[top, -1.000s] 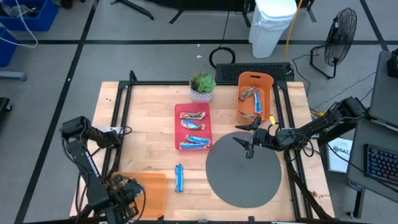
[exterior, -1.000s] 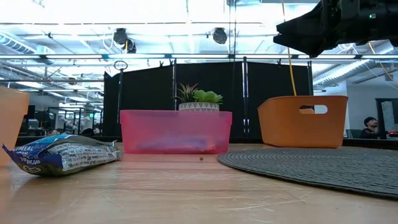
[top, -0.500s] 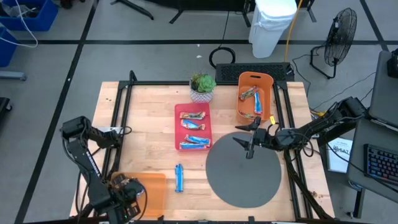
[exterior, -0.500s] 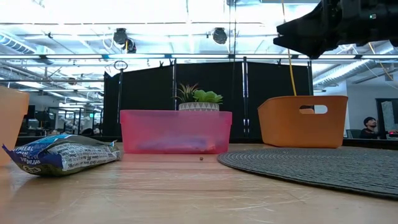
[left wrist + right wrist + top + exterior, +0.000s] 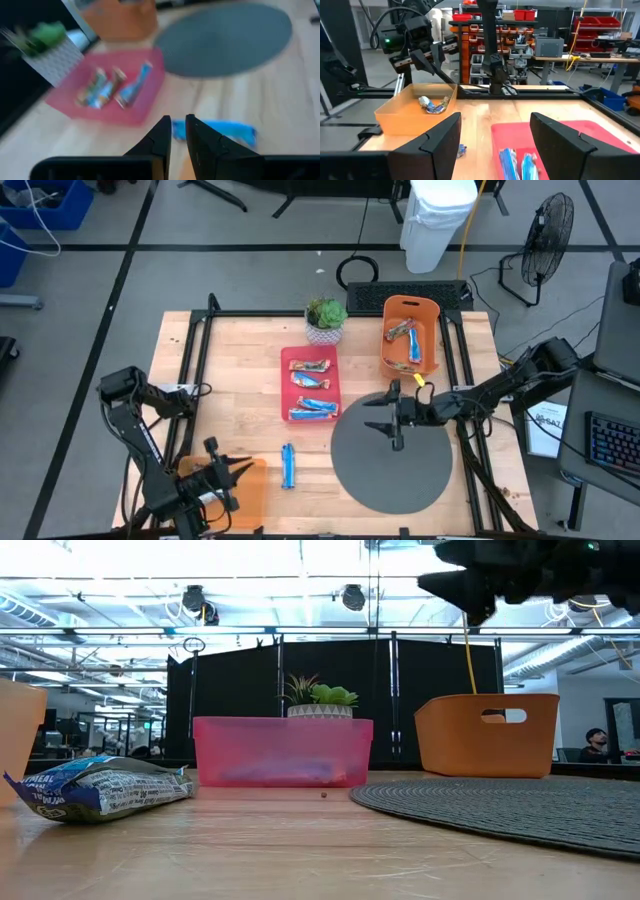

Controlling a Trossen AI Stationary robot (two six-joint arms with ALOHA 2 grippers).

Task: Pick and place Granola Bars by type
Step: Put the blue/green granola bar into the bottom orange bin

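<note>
Table [image 5: 230, 390] of pale wood carries a red tray [image 5: 312, 384], two orange bins, a round grey mat [image 5: 392, 456] and a potted plant [image 5: 325, 320].

Left gripper [image 5: 232, 471] sits over the orange bin at the near left corner [image 5: 250, 485]. In the left wrist view its fingers [image 5: 155, 145] stand close together with a narrow gap and nothing between them; whether they are parting or closing I cannot tell. The right wrist view shows two or so wrapped bars [image 5: 434, 104] lying inside this bin.

Right gripper [image 5: 392, 420] hangs above the far edge of the grey mat, fingers spread wide and empty. In the low view it is well clear of the table surface.

Granola bars are distributed as follows:
- One blue-and-white bar [image 5: 288, 466] lies loose on the wood, between the near orange bin and the mat, touching neither.
- The red tray holds several bars [image 5: 311, 393], brown ones at the far end and blue ones nearer.
- The far orange bin [image 5: 410, 333], beside the plant, holds a few more bars [image 5: 407, 340], blue and brown together.

The low view shows the loose blue bar in the foreground, lying flat.
</note>
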